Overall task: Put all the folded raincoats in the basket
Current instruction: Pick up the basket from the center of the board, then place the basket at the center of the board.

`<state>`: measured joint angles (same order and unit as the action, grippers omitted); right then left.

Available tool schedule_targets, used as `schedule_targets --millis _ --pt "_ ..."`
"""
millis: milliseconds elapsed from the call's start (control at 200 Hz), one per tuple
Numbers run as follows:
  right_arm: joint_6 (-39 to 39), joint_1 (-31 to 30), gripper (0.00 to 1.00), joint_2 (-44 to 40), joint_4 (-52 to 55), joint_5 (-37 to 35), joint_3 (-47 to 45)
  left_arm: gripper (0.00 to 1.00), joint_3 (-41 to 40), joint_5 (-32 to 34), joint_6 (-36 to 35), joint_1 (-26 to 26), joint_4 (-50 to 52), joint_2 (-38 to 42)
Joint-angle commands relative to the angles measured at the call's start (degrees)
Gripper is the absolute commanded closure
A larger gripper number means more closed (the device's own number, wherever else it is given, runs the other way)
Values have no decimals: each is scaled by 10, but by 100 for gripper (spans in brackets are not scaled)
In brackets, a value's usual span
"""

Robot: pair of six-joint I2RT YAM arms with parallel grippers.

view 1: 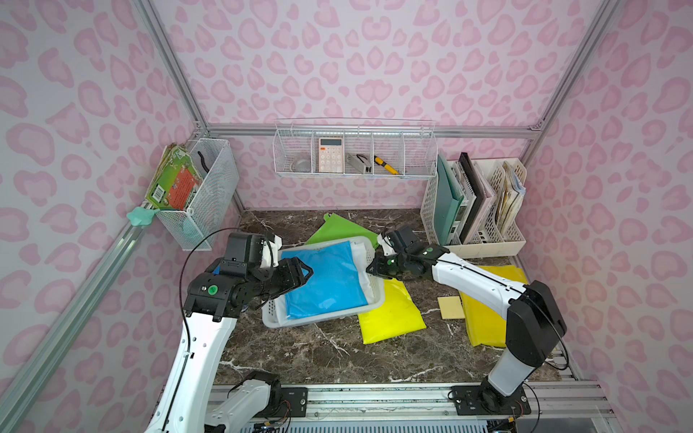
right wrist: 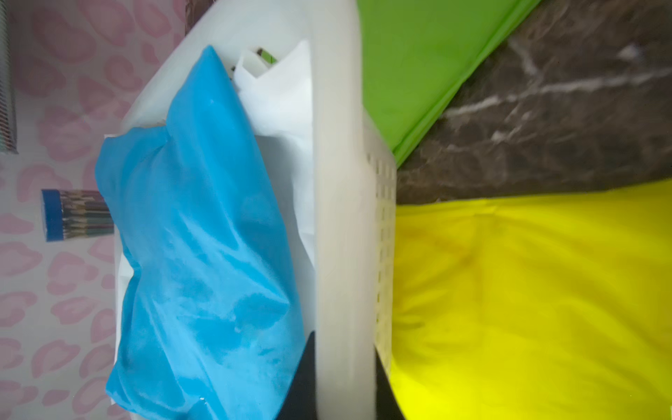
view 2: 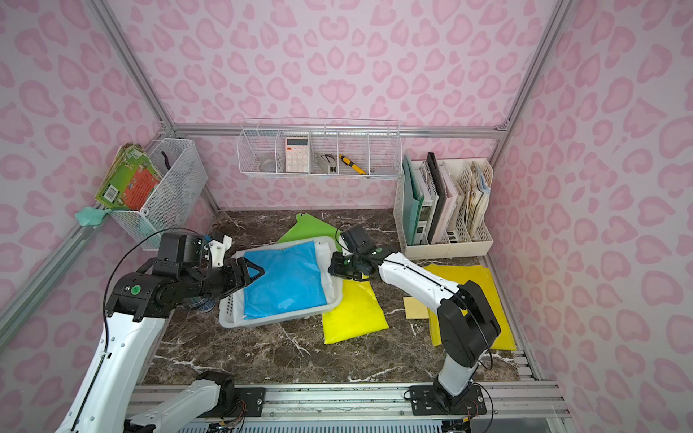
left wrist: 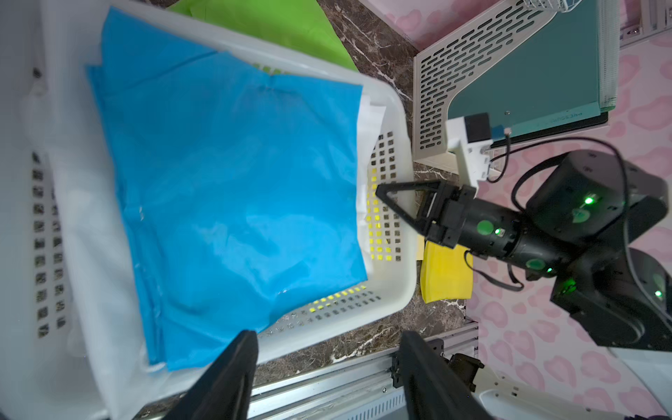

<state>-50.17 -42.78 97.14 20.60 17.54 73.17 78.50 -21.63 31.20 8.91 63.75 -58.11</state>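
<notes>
While the left hand [view 1: 302,278] is hovering over the basket's left end with its fingers standing apart and nothing between them, the blue raincoat [view 1: 324,279] is lying flat inside the basket [view 1: 318,319], so the placing step is looking finished for this piece. The basket is a low, wide tray of pale plastic, with small square holes piercing its walls and floor and a smooth rolled rim. It is sitting askew on the dark marbled table [view 1: 300,356]. The blue raincoat is a thin, slick, softly crumpled square. It is resting on a white folded layer [view 1: 362,258] of similar film, which is peeking out along the right side. Behind the basket a green raincoat [view 1: 337,228] is sticking out from under the far wall.

At the right wall the right hand [view 1: 373,268] is pinching the rim, one finger inside and one outside, as the right wrist view is showing. I am reading this as a hold for moving the basket. Under that same corner a bright yellow raincoat [view 1: 390,315] is lying, its colour glowing through the perforations in the left wrist view. Further right a second yellow raincoat [view 1: 483,326] is lying flat beside a small tan square [view 1: 450,307].

The next move is probably calling for the left hand to draw clear and for the right hand to let the rim go gently. The light basket is perching on slippery film and is likely to slide easily.
</notes>
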Motion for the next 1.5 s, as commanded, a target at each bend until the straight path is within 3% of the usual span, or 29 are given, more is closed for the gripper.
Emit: schedule_targets --millis 0,300,540,655,760,830,975,1165,1350,1495 --pt "-113 -29 100 -20 -138 -16 -60 33 -4 2 -2 -1 18 5" --pt "-188 -133 100 -12 -202 -69 -96 33 -31 7 1 -1 17 21" --pt "-210 -161 99 9 -236 -88 -124 33 -39 4 -1 -1 15 18" --pt "-210 -171 86 18 -229 -99 -127 33 -44 4 -1 -1 13 19" --pt "-207 -172 56 11 -240 -96 -135 32 -47 1 3 -1 10 18" --pt "-184 -174 45 0 -209 -104 -120 32 -47 -4 5 -1 9 18" --pt "-125 -164 37 -69 -156 -127 -122 32 -45 -19 10 -1 7 20" --pt "-113 -125 37 -235 -145 -144 -252 31 -51 -63 19 1 -16 15" --pt "-174 -91 39 -374 -170 -146 -424 31 -63 -82 32 9 -47 -1" --pt "-241 -94 39 -404 -232 -135 -520 31 -79 -79 43 29 -66 -16"
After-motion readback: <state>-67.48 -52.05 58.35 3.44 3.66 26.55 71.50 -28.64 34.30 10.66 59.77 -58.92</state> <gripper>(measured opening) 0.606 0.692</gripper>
